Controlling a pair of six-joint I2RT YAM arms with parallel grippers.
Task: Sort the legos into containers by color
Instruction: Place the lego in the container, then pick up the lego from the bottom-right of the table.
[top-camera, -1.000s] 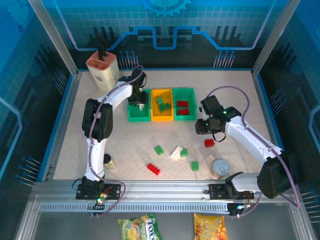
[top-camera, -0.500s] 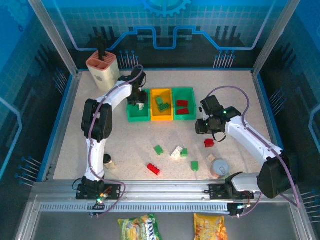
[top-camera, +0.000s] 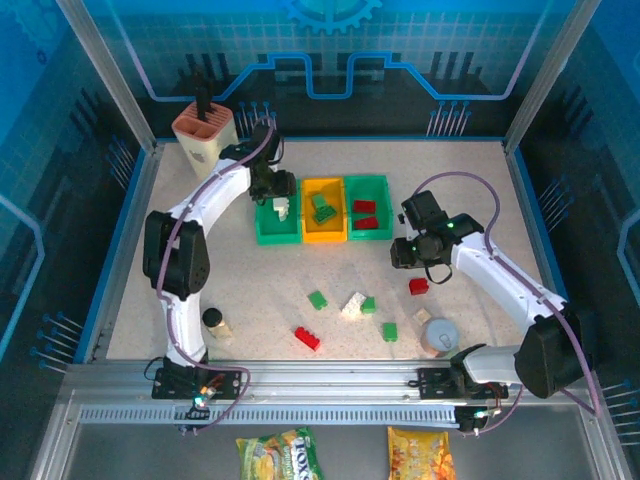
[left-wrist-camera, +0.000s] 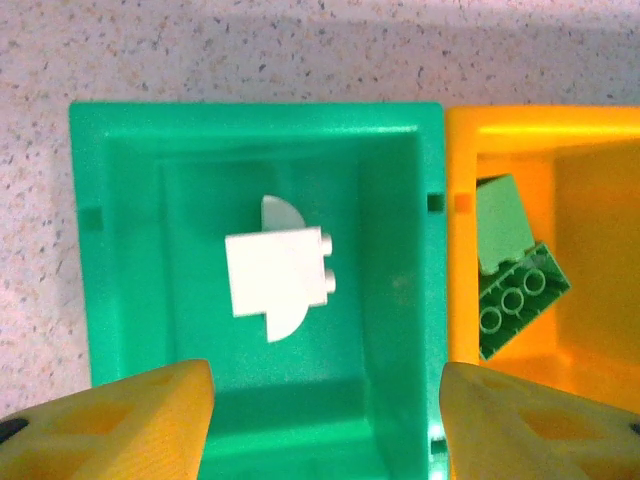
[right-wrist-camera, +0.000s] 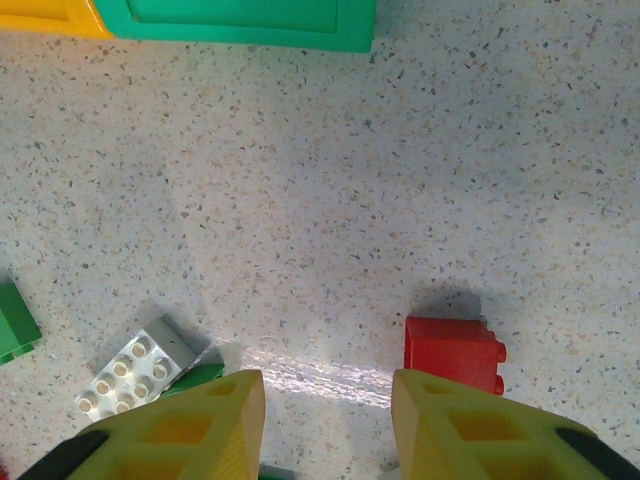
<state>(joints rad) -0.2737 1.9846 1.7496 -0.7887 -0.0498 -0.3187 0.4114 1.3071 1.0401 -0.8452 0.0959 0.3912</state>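
Left gripper (left-wrist-camera: 322, 380) hangs over the left green bin (left-wrist-camera: 130, 300), fingers spread wide, nothing between them; white brick (left-wrist-camera: 275, 275) lies flat on that bin's floor; yellow bin (left-wrist-camera: 458, 250) touches it on the right and holds green bricks (left-wrist-camera: 515, 295); right green bin (top-camera: 368, 181) holds red bricks (top-camera: 364, 214). The bins sit in contact, so a finger clipping a wall on the way up would likely shove the whole row. Mid-table, loose white brick (top-camera: 353, 305) sits against a loose green brick (top-camera: 368, 304); a pinch there may take both colours. Right gripper (right-wrist-camera: 325, 385) is well above the table, fingers narrowly apart and empty; red brick (right-wrist-camera: 452, 352) lies off its right finger, not between; closing here would likely miss.
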